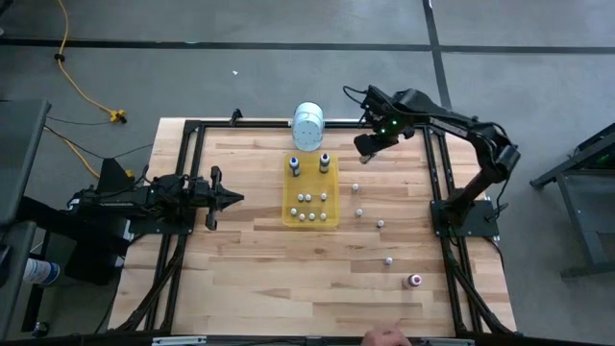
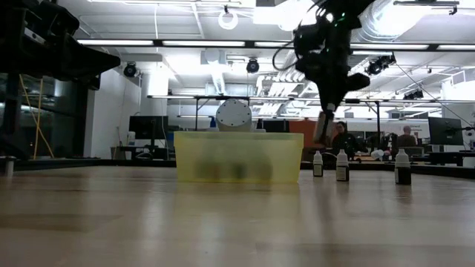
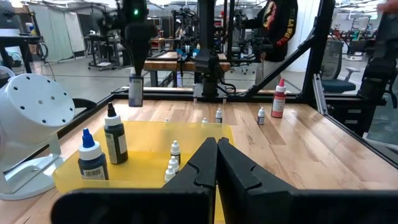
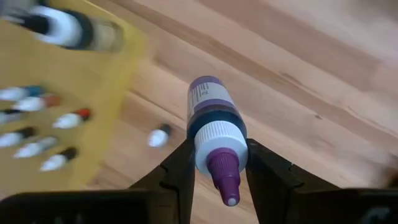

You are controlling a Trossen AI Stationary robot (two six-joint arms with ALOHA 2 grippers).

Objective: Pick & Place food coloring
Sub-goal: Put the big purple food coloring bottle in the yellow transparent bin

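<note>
My right gripper (image 1: pixel 365 146) hovers right of the white cylindrical container (image 1: pixel 307 125), past the far right corner of the yellow tray (image 1: pixel 310 221), shut on a purple food coloring bottle (image 4: pixel 211 112). The tray holds two taller dark bottles (image 3: pixel 115 137) and several tiny white-capped ones (image 1: pixel 312 199), all standing upright. More tiny bottles (image 1: pixel 359 212) and a reddish one (image 1: pixel 414 281) stand on the wood to the tray's right. My left gripper (image 1: pixel 231 199) waits shut, left of the tray. My right gripper pinches the purple bottle at its white cap collar (image 4: pixel 214 140), just below the purple nozzle, one finger (image 4: pixel 180 168) on each side. The fingers come from above, pointing down. The bottle hangs below them, slightly tilted, lifted clear of the table (image 2: pixel 320 126).
The white cylindrical container sits tilted on a stand just beyond the tray's far edge. A black frame (image 1: pixel 192 130) borders the tabletop. Bare wood lies left of and nearer than the tray. A person's hand (image 1: pixel 384 336) shows at the near edge.
</note>
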